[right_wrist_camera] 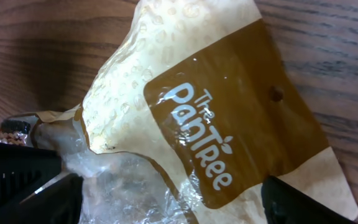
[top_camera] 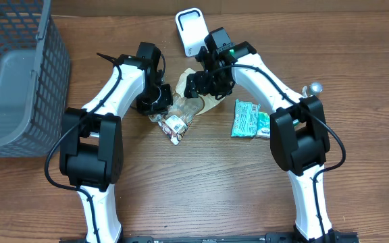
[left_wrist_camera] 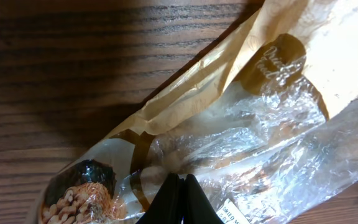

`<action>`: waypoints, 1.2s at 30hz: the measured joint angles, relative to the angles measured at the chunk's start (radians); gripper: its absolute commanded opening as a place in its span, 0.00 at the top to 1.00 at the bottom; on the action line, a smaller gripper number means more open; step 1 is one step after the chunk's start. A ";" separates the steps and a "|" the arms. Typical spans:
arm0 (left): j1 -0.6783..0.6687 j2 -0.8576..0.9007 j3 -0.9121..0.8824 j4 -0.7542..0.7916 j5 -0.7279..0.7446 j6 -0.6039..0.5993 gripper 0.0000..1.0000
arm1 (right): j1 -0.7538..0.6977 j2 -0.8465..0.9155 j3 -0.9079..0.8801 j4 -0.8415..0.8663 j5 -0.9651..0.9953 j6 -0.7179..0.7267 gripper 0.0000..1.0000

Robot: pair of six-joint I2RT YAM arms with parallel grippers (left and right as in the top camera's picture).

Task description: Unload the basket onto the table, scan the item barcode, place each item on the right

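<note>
The item is a snack bag (top_camera: 184, 111) of clear film and brown print, lying on the table between both arms. In the right wrist view its brown "The PanTree" panel (right_wrist_camera: 210, 124) faces up. My right gripper (right_wrist_camera: 173, 205) stands open, one finger on each side of the bag. My left gripper (left_wrist_camera: 179, 199) is shut, its tips pressed together on the bag's clear film (left_wrist_camera: 260, 143); whether film is pinched between them I cannot tell. A white printed label (left_wrist_camera: 238, 214) shows beside those tips. No barcode shows. The white scanner (top_camera: 190, 30) stands at the back.
A grey mesh basket (top_camera: 19, 74) fills the far left. A green packet (top_camera: 248, 118) lies right of the bag, against the right arm. A small metal knob (top_camera: 314, 88) sits at the right.
</note>
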 measured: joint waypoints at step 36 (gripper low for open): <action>0.000 -0.003 -0.001 0.000 -0.035 0.000 0.96 | 0.000 0.050 0.045 0.015 0.085 -0.081 0.02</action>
